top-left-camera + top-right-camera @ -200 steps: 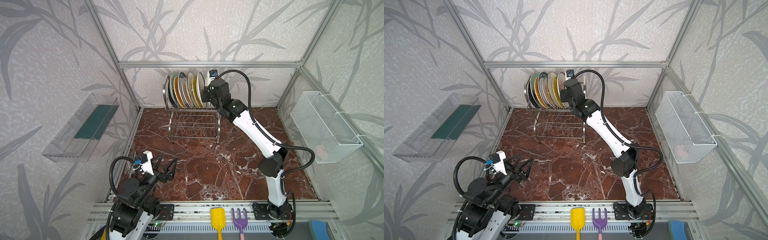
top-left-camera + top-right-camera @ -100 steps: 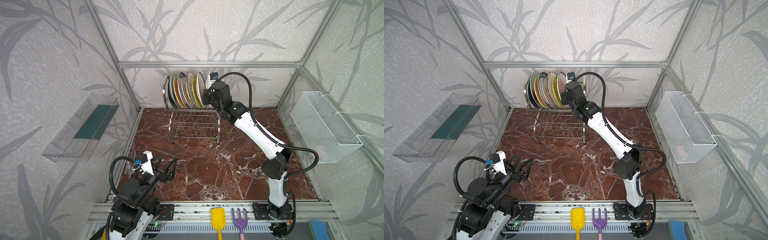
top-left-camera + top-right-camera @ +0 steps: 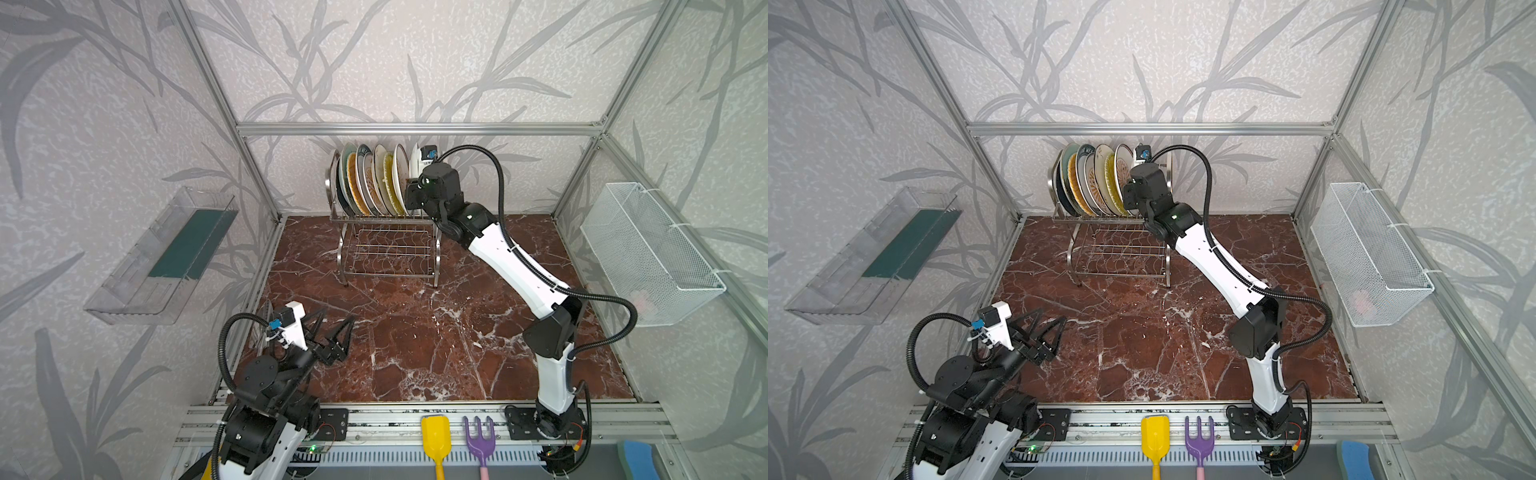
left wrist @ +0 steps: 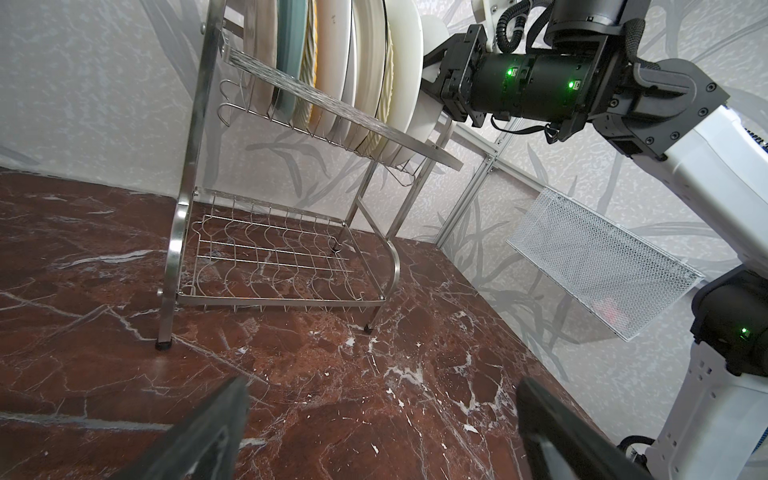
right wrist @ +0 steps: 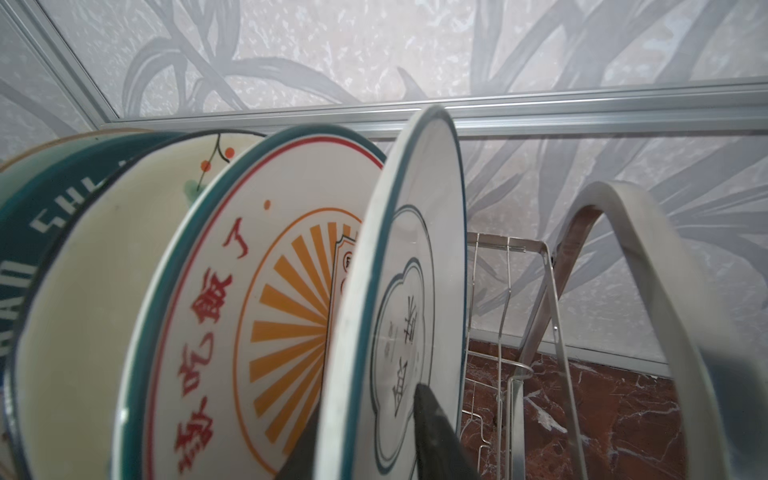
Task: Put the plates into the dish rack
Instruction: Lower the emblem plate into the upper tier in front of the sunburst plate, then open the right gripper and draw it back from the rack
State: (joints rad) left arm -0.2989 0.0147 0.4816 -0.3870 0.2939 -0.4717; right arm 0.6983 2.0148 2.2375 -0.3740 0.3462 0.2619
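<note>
Two arms show in both top views, and they stand very differently. My right arm (image 3: 511, 262) is stretched long from its base at the front rail, up and across the marble table (image 3: 415, 332) to the back. Its wrist is raised to the upper tier of the dish rack (image 4: 180, 232) and is turned sideways toward the right end of the row there. My left arm (image 3: 266, 374) is folded low over its base at the front left corner, well apart from the rack.

The right gripper (image 5: 365, 419) has one dark finger (image 5: 436, 428) in front of the face of the Chinese-character white plate (image 5: 415, 291) and the other one behind its rim, so the rim is between the jaws. From the right wrist view I cannot tell if the fingers press the plate or only stand beside it. The left gripper (image 3: 338, 315) is spread wide and holds nothing; it hangs above the table.

The plates (image 3: 374, 178) stand on edge in the upper tier, close one to another and leaning a little. The Chinese-character white plate is the last on the right, just beside an orange-sunburst plate (image 5: 270, 311).
</note>
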